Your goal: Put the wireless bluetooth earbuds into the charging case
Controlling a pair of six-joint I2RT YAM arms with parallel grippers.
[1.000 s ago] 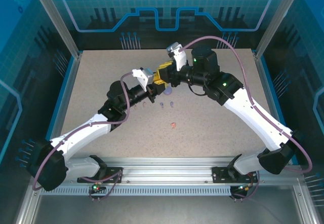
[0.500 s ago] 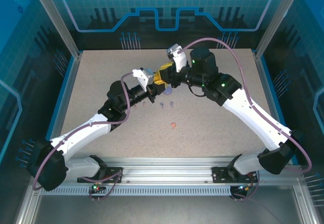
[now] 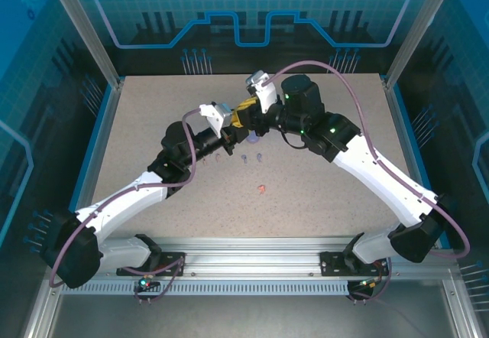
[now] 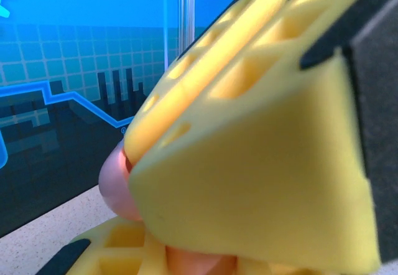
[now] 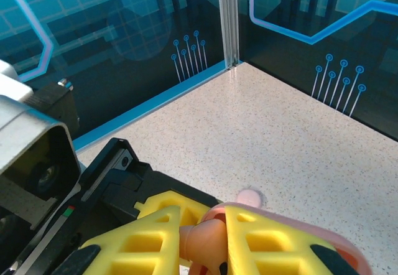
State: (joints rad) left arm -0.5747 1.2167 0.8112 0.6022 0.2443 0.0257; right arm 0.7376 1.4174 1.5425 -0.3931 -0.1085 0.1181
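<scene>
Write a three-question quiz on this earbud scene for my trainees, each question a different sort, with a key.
1. True or false: the coral-red earbud lies on the table nearer the arm bases than the purple earbuds.
2. Choose: between their yellow fingers, the left gripper and the right gripper each hold: A a pink item; B a purple earbud; C nothing.
3. Short answer: in the right wrist view, what colour is the small round thing on the table beyond the fingers?
Key: 1 true; 2 A; 3 pale pink.
</scene>
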